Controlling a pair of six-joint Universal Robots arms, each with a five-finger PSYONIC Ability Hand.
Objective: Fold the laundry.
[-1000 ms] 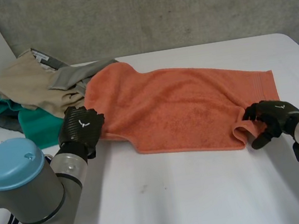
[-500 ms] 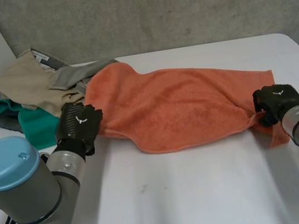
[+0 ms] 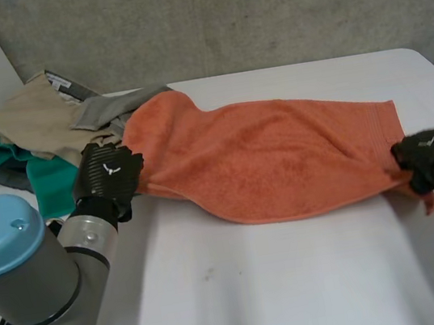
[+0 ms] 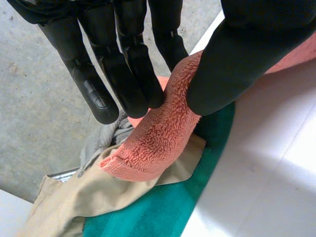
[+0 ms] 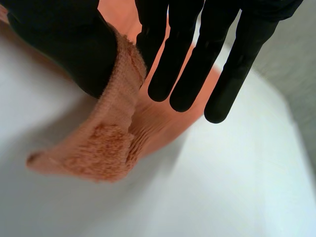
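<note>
Two hands hold one orange towel (image 3: 265,155) by its opposite ends. Nearest, the left hand (image 3: 107,177) pinches the towel's left corner between thumb and straight fingers, just over the edge of a clothes heap. The right hand (image 3: 426,154) clamps the bunched right near corner the same way. Between them the towel lies spread across the white surface (image 3: 300,281). Farther back at the left, a teal cloth (image 3: 54,191), a beige garment (image 3: 35,120) and a grey garment (image 3: 111,109) lie heaped, with the towel's far end overlapping them.
</note>
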